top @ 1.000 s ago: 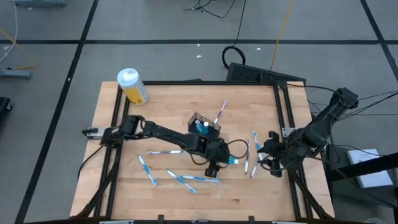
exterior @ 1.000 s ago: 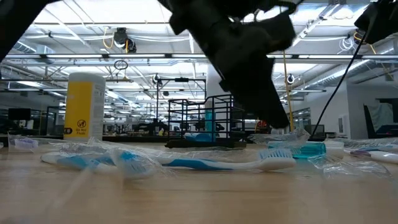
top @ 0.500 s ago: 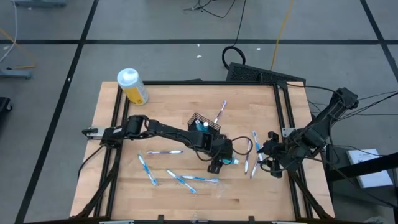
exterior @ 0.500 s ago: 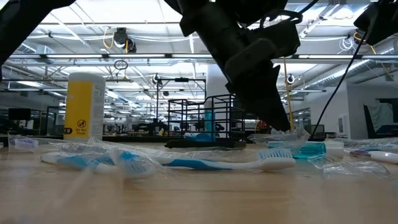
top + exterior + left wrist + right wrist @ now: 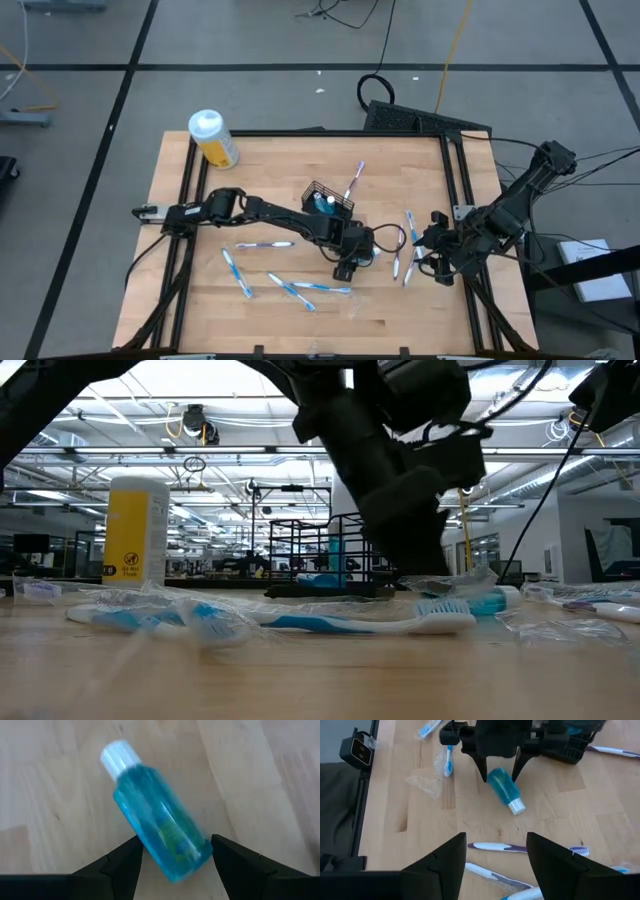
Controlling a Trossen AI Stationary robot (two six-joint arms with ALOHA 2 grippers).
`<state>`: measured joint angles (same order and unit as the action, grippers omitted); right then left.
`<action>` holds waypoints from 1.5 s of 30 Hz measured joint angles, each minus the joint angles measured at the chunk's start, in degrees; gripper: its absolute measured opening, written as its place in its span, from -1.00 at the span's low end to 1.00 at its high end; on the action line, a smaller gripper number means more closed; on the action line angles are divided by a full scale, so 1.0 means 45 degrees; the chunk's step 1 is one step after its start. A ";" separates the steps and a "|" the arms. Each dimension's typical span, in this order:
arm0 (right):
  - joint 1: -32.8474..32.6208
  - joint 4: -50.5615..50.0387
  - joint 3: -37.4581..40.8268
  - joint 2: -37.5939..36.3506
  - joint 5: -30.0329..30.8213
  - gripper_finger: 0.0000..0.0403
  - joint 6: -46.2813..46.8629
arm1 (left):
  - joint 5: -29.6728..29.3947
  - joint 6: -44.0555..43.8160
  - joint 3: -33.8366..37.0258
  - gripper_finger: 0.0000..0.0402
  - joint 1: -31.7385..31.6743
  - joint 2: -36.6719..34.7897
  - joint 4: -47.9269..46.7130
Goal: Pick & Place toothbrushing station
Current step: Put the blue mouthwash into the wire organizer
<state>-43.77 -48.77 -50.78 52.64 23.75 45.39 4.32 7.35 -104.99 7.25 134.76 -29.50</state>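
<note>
A teal bottle (image 5: 160,832) with a white cap (image 5: 118,756) lies on its side on the wooden table, right of centre (image 5: 370,258). My left gripper (image 5: 175,842) reaches down over it, open, one finger on each side of the bottle's base end; the right wrist view shows the same (image 5: 500,772). The black wire-mesh basket (image 5: 328,200) stands behind it with a teal tube upright inside and a toothbrush (image 5: 355,180) lying beside it. Other toothbrushes (image 5: 290,290) lie loose on the table. My right gripper (image 5: 425,252) hovers open near the table's right edge.
A yellow bottle with a white cap (image 5: 213,138) stands at the far left corner. Loose toothbrushes lie at the near left (image 5: 237,272) and beside my right gripper (image 5: 410,228). Clear plastic wrappers (image 5: 422,782) lie on the wood. Black frame rails (image 5: 185,180) run along both sides.
My left gripper has sunk toward the table over the teal bottle and stays open, its fingers now low on either side of the bottle's base end. My right arm has kept still.
</note>
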 joint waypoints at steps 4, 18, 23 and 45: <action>0.0000 -0.0005 0.0000 0.0004 0.0000 -0.01 0.0000 | -0.0264 -0.0006 -0.0014 0.20 0.0005 0.0024 0.0215; 0.0000 0.0005 0.0000 0.0009 -0.0004 -0.01 0.0000 | -0.0233 -0.0325 -0.0062 -0.57 0.0072 -0.0044 0.0441; 0.0000 0.0005 0.0000 0.0009 -0.0005 -0.01 -0.0010 | -0.0306 -0.0329 0.0003 -0.81 0.0167 0.0057 0.0267; 0.0000 -0.0005 0.0000 0.0004 -0.0291 -0.01 0.0068 | -0.1742 0.0905 -0.1217 -0.78 -0.0131 -0.0126 0.0457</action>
<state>-43.77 -48.79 -50.78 52.66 22.44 45.69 -3.52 11.42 -110.47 6.66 134.19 -27.44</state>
